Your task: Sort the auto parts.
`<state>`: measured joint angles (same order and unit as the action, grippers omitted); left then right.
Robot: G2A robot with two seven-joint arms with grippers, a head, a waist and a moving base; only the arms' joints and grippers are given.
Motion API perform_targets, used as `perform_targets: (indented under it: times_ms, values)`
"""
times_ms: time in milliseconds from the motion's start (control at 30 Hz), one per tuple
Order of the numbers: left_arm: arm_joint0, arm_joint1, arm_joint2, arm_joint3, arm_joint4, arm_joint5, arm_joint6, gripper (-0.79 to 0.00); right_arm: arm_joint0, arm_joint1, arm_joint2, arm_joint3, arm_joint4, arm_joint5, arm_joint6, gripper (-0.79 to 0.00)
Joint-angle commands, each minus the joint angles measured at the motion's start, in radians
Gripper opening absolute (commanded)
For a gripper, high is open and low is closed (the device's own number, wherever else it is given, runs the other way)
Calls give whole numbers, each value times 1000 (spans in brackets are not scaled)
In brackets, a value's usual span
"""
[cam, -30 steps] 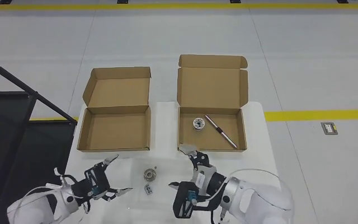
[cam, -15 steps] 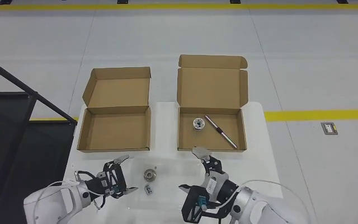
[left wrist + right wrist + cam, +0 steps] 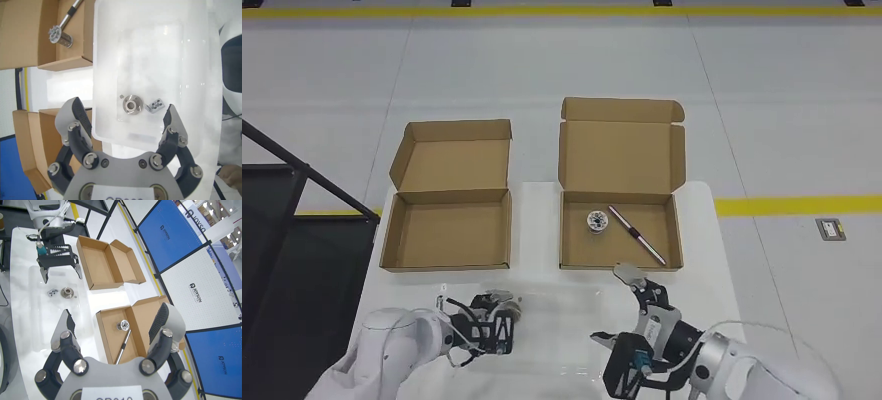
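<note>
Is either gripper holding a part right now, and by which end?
Nothing held. The left gripper is open above the flange and bracket in the clear tray; the right gripper is open, empty.

I seem to be running this from afar in a factory hall or demo floor: a pale coated floor (image 3: 542,60) marked with yellow lines (image 3: 802,206), blue partition panels (image 3: 170,228) and a white perforated board (image 3: 179,279) in black frames beside my white table (image 3: 537,230).
</note>
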<state>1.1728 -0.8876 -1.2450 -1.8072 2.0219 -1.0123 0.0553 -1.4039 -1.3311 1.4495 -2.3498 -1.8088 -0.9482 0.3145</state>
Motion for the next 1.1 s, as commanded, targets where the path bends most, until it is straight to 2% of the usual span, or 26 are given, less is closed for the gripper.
perform_targets:
  times_ms: [0, 100, 367, 433, 533, 733, 867, 933, 967, 1000, 1067]
  values:
    - [-73, 45, 89, 30, -15, 0, 5, 0, -24, 5, 71, 0, 46, -8, -10, 0]
    - [-159, 96, 194, 64, -91, 0, -14, 0, -66, 9, 149, 0, 80, 38, 11, 0]
    - [-155, 96, 195, 68, -93, 6, -17, 0, -66, 9, 149, 0, 80, 38, 11, 0]
    - [-141, 92, 200, 73, -98, 49, -52, 0, -66, 9, 149, 0, 80, 38, 11, 0]
    - [-155, 80, 214, 102, -147, 35, -113, 0, -66, 9, 149, 0, 80, 38, 11, 0]
    - [-240, 48, 251, 186, -278, 0, -235, 0, -66, 9, 149, 0, 80, 38, 11, 0]
    - [-315, 21, 320, 243, -383, 0, -340, 0, -66, 9, 149, 0, 80, 38, 11, 0]
    - [-353, 7, 358, 268, -429, 0, -389, -139, -66, 9, 149, 0, 80, 38, 11, 0]
    - [-371, 1, 379, 280, -454, 0, -409, -172, -66, 9, 149, 0, 80, 38, 11, 0]
    - [-389, -5, 400, 291, -472, 0, -432, -280, -66, 9, 149, 0, 80, 38, 11, 0]
    - [-424, -15, 438, 310, -501, 0, -476, -302, -66, 9, 149, 0, 80, 38, 11, 0]
